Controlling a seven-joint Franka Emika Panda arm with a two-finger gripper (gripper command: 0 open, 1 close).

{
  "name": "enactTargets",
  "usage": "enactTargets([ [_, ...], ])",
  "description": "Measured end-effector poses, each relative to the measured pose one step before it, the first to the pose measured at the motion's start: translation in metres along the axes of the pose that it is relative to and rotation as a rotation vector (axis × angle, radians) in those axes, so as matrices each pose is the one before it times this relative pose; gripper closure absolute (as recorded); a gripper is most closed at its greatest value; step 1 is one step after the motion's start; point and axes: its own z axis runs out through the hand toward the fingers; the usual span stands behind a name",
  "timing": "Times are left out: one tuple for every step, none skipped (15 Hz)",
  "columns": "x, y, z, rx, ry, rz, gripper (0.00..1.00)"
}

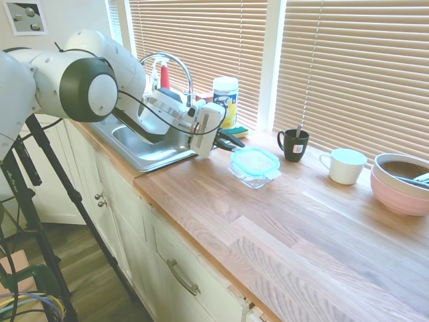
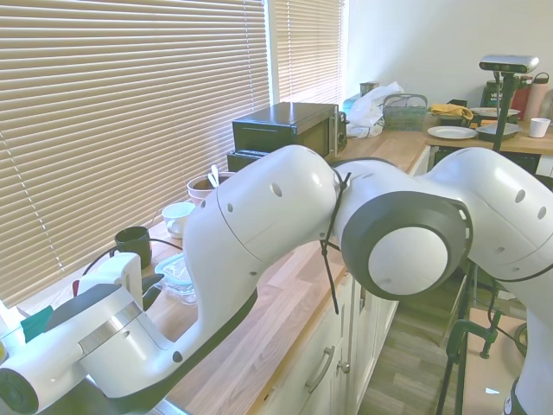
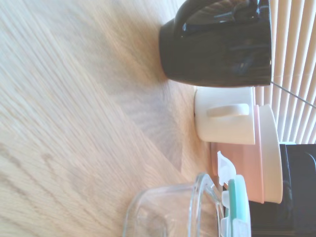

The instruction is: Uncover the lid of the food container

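The jaws are seen closing at the near rim of the food container, whose lid is seated beyond them. The light container could be pushed along the wooden surface if the rim is met off-centre. Farther beyond are a black mug, a white mug, a pink bowl; blinds behind.
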Motion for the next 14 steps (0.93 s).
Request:
enactTargets([
  [0.00113,0.00076,0.00016,-0.00191,-0.00837,0.00351,1.00],
  [0.00095,0.00069,0.00006,-0.00238,-0.00580,0.00326,1.00],
  [0.00186,0.00093,0.00009,-0.00220,-0.00404,0.00460,1.00],
  [0.00368,0.00130,-0.00012,-0.00056,-0.00462,0.00661,1.00],
  [0.00444,0.00179,0.00043,-0.00032,-0.00371,0.00684,1.00],
  [0.00480,0.00284,0.00089,-0.00036,-0.00604,0.00862,1.00],
  [0.00524,0.00381,0.00067,-0.00022,-0.00952,0.01021,1.00],
  [0.00575,0.00436,0.00055,-0.00052,-0.01066,0.01088,1.00],
  [0.00761,0.00490,0.00039,0.00072,-0.00866,0.01144,1.00],
  [0.00784,0.00515,0.00081,0.00033,-0.00579,0.00935,1.00],
  [0.00711,0.00499,0.00100,-0.00034,-0.00494,0.01047,1.00],
  [0.00754,0.00564,0.00010,-0.00085,-0.00485,0.01280,1.00],
  [0.00709,0.00567,-0.00101,-0.00236,-0.00427,0.01303,1.00],
  [0.00845,0.00689,-0.00200,-0.00389,-0.00175,0.01488,1.00],
])
